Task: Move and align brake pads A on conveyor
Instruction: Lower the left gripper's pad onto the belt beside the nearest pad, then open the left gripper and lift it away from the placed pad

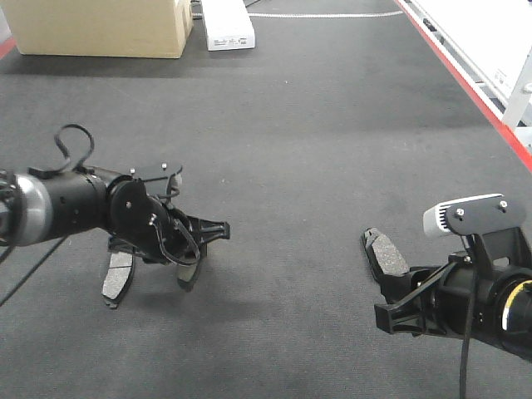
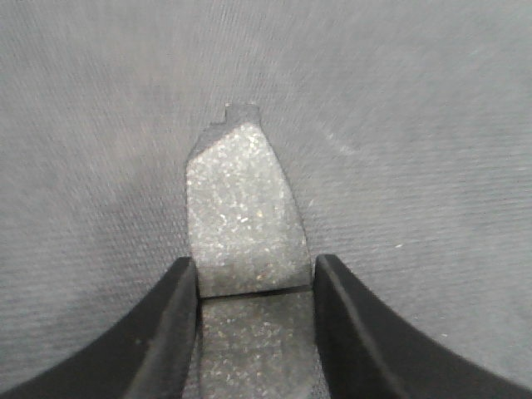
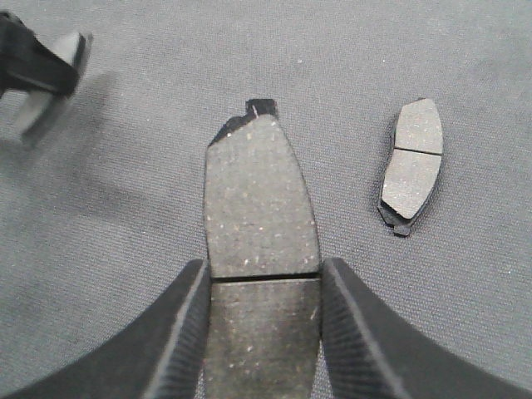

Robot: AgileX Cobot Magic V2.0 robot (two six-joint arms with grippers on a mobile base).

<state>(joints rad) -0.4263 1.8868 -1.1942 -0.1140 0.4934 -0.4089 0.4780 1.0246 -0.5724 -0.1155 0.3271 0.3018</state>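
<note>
On the dark conveyor [image 1: 316, 150], bounded along the right by a red edge strip [image 1: 474, 91], both arms are seen low over the belt. The left gripper [image 1: 184, 264] is clenched on a brake pad [image 2: 241, 216], which is clamped between the two black fingers [image 2: 170, 332] across its centre groove; in the left wrist view its gritty friction face is turned to the camera and its far end juts out beyond the fingertips. Whether this pad touches the belt cannot be told. Just beside it, to the left in the front view, a second pad [image 1: 116, 274] is seen lying on the belt, partly hidden under the arm.

The right gripper [image 1: 384, 264] is likewise closed on a third pad [image 3: 259, 208], held at the groove with the friction face shown and a black backing tab at its far tip. A fourth pad [image 3: 412, 165] is seen lying flat on the belt in the right wrist view, apart from the held one.

At the far end a cardboard box [image 1: 100, 25] and a white box [image 1: 226, 23] are seen.
</note>
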